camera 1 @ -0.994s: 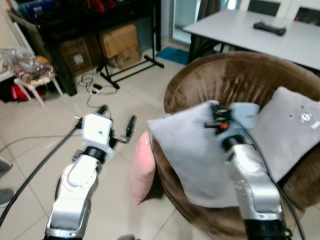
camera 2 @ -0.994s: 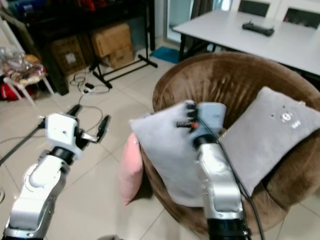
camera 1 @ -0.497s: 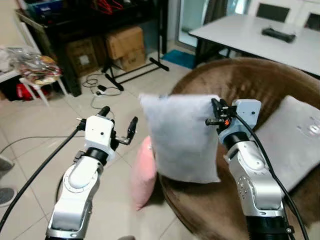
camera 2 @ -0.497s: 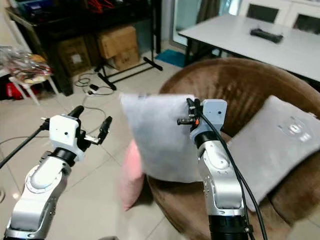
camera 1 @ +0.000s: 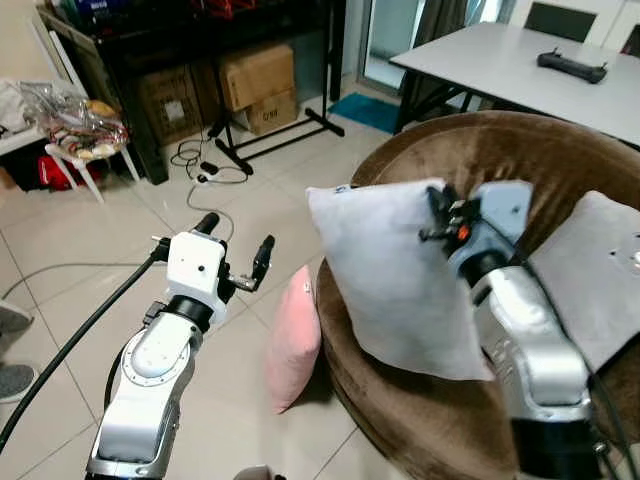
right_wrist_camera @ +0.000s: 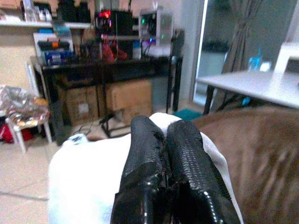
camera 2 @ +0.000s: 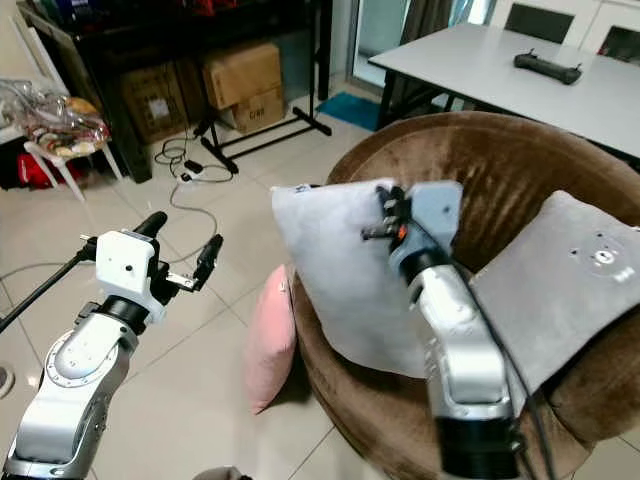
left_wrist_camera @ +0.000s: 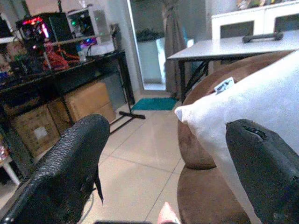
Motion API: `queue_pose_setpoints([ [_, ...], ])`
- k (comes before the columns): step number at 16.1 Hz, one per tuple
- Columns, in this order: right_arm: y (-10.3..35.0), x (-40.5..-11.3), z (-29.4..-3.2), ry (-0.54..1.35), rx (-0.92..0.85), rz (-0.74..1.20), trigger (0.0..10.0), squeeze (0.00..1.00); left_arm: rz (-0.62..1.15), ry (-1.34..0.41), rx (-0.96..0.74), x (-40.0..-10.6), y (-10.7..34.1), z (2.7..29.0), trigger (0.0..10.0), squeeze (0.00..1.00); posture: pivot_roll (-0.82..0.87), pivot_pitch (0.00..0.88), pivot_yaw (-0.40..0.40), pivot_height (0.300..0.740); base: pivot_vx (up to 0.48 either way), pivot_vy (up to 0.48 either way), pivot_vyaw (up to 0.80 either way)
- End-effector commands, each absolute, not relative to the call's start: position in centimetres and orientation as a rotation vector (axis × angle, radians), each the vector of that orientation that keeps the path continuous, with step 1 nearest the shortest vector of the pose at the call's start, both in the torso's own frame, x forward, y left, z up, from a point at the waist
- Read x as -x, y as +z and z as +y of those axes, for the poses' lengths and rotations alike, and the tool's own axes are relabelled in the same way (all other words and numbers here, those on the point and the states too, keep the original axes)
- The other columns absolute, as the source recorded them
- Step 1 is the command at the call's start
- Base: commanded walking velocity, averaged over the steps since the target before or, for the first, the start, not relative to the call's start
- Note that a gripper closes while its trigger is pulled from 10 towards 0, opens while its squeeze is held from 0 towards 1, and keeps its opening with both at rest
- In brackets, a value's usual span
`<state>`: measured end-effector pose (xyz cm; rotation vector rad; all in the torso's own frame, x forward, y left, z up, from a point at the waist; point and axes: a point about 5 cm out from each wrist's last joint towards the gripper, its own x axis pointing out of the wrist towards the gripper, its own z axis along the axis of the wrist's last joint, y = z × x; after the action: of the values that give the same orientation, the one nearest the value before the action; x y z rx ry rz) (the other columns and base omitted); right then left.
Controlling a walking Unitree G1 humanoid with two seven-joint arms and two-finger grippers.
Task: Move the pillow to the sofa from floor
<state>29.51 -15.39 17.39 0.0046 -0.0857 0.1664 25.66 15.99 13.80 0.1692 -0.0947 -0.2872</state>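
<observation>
Grey fabric fills the middle: the grey pillow [camera 1: 395, 285] hangs tilted over the front rim of the brown round sofa [camera 1: 520, 150], pinched at its top edge by the right gripper [camera 1: 438, 215]. The left gripper [camera 1: 236, 252] hovers above the tiled floor [camera 1: 60, 300], fingers spread, nothing between them. A pink pillow [camera 1: 294, 340] leans against the sofa's base.

From the left wrist, two black fingers [left_wrist_camera: 70, 163] stand wide apart.

From the right wrist, both fingers [right_wrist_camera: 145, 172] are pressed together on the pillow's edge.

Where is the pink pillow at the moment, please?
In the left eye view the pink pillow stands on edge on the tiled floor, leaning against the left outer side of the brown sofa, below the white pillow.
</observation>
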Motion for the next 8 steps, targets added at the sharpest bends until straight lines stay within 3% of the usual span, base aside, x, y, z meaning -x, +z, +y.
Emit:
queue_pose_setpoints([
  [1,19.7,-29.5,-15.7,0.171,-0.008,-0.175,10.0,0.00,-0.098,-0.315,-0.174,-25.6,13.9,15.8,10.0,0.00,0.01,0.000,0.017,0.740,0.000,0.000,0.00],
  [8,22.8,-28.6,-19.5,0.234,0.142,-0.181,10.0,0.00,0.011,-0.578,-0.123,-23.5,12.8,15.0,10.0,0.00,-0.02,0.000,0.025,0.740,0.000,0.000,0.00],
])
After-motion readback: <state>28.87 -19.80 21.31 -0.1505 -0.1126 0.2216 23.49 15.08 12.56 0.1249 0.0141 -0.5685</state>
